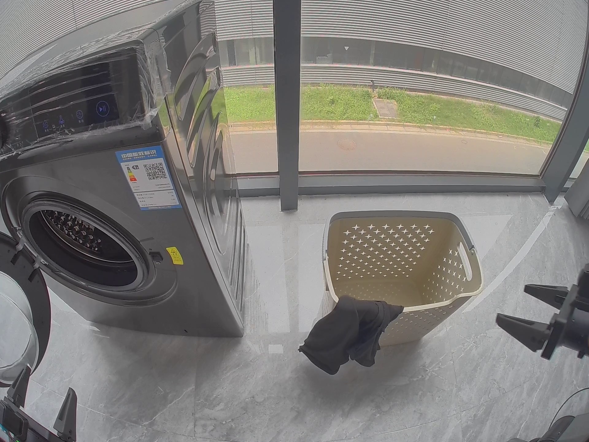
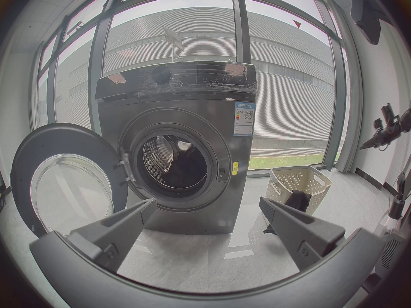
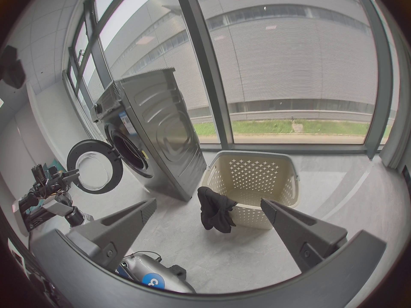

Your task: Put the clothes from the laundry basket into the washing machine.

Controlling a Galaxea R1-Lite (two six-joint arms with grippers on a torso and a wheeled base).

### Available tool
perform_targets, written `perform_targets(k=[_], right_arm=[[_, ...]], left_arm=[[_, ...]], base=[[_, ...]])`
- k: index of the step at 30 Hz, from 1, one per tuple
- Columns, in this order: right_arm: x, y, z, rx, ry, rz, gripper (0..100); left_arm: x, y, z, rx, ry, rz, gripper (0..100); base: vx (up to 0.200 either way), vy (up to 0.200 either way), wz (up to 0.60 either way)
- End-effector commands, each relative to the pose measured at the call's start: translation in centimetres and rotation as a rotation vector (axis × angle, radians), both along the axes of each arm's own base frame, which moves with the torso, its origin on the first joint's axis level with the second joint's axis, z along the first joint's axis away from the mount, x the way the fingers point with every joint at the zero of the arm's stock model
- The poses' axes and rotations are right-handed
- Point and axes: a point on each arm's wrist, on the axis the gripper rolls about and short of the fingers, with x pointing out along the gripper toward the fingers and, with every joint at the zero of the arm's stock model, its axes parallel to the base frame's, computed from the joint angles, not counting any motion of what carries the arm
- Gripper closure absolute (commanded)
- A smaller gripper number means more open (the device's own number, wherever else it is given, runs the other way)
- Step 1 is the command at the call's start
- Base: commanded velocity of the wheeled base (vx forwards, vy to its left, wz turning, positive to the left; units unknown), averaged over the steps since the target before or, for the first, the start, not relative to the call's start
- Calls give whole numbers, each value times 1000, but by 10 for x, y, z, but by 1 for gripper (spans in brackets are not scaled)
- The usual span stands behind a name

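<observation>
Front-loading washing machine [image 1: 123,173] standing on a grey marble floor [image 1: 307,394] by a window post [image 1: 286,87]. Its round door [image 1: 18,314] is swung wide open on the side away from the basket, exposing the perforated drum [image 1: 83,244]. In the left wrist view a dark shape lies inside the drum [image 2: 180,163]; whether it is cloth cannot be told.

The cream laundry basket [image 1: 380,247] stands upright on the floor to the right of the machine and apart from it, close to the window. A dark garment [image 1: 346,336] is draped over the basket's near rim at the corner facing the machine. Most of it hangs down the outside wall towards the floor.

The left gripper [image 1: 42,400] is low in front of the open door, its fingers spread apart and holding nothing; its wrist view faces the drum opening. The right gripper [image 1: 514,305] is to the right of the basket, well clear of it. Its fingers are likewise apart and unloaded.
</observation>
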Motion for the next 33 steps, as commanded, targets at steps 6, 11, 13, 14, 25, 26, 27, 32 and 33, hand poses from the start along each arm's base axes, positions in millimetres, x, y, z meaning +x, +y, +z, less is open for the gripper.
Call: perform_targets(k=[6,11,13,14,25,26,27,32,33], right_arm=[[132,68,-86,-106,381,155,0],[144,73,-97,-147,377,176,0],[149,74,-105,-152,387,176,0],[156,78,-113,-154,384,178,0],[193,87,-144,-255,324,132,0],[195,88,-147,-258,328,131,0],[195,88,-147,-258,328,131,0],[209,92,-158,-314,306,123,0],[212,91,-158,-328,295,123,0]], left_arm=[[0,0,-5,1,5,0,0],[0,0,-5,1,5,0,0],[0,0,-5,1,5,0,0],[0,0,-5,1,6,0,0],[0,0,-5,-3,6,0,0],[0,0,-5,-3,6,0,0],[0,0,-5,-3,6,0,0],[0,0,-5,-3,6,-2,0],[0,0,-5,-4,6,0,0]], base=[[0,0,0],[0,0,0],[0,0,0],[0,0,0],[0,0,0],[0,0,0],[0,0,0],[0,0,0],[0,0,0]])
